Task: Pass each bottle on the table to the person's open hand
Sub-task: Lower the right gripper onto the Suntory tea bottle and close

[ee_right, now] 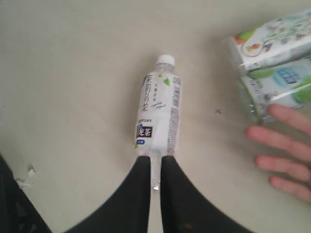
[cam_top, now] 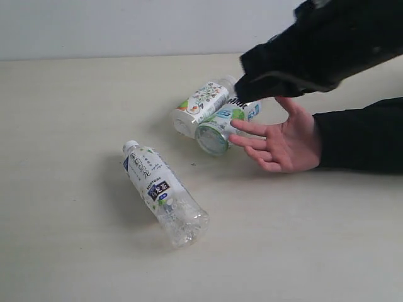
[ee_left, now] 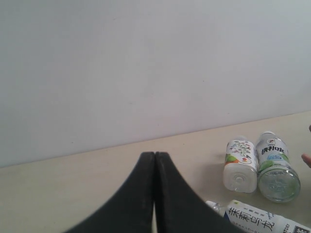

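Bottles: 3 show on the table (cam_top: 69,251), all lying on their sides. The white-label bottle (cam_top: 164,189) lies alone toward the front left, its white cap pointing to the far side. The floral-label bottle (cam_top: 200,106) and the green-label bottle (cam_top: 220,129) lie touching side by side further back. The person's open hand (cam_top: 286,143) rests palm up just beside them, fingertips at the green-label bottle; whether they touch it I cannot tell.

The right gripper (ee_right: 155,160) has its fingers a narrow slit apart, with nothing between them. Its black-clad arm (cam_top: 315,44) hangs above the 2 paired bottles and the hand. In the right wrist view the white-label bottle lies in line with the fingers, base nearest, cap farthest. The left gripper (ee_left: 155,155) has its fingers pressed together and empty, well apart from all 3 bottles.

Bare table spreads wide to the left and front of the lone bottle. The far edge meets a pale wall (cam_top: 126,25).
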`<state>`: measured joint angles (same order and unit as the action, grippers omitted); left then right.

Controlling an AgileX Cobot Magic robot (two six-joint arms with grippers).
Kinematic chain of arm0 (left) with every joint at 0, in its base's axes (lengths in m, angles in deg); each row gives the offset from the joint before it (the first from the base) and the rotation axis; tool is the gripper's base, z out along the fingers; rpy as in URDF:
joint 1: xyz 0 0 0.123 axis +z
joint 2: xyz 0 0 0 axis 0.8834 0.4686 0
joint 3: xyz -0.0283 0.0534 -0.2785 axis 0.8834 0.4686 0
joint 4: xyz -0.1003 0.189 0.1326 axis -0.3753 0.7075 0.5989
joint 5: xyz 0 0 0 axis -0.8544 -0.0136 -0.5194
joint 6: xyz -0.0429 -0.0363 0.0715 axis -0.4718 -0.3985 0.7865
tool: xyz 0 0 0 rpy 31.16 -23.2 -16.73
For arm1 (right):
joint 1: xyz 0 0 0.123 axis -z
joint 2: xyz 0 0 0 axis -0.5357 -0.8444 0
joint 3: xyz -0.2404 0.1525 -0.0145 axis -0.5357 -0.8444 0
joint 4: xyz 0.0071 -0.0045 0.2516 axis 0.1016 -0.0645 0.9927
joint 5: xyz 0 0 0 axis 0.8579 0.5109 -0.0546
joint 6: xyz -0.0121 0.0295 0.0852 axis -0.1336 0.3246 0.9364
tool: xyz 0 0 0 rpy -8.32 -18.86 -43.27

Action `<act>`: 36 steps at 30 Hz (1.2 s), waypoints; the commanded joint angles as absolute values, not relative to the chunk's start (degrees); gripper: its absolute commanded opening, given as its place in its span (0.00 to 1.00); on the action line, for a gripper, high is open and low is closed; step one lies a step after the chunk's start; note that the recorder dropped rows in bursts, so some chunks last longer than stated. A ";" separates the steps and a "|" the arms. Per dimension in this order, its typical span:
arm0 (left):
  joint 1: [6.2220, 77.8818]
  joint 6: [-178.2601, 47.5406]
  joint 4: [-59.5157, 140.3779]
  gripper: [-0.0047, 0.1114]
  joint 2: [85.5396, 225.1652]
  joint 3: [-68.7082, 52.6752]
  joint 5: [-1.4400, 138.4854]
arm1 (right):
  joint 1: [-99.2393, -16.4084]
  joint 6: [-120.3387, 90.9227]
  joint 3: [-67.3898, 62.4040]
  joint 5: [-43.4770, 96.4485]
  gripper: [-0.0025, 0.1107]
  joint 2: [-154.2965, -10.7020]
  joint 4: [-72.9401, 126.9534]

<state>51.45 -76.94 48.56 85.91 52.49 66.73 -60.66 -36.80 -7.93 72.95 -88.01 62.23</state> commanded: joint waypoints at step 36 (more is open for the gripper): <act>51.66 -77.13 48.85 0.04 85.54 52.68 66.83 | -87.05 -9.94 13.88 74.12 0.72 -119.75 24.47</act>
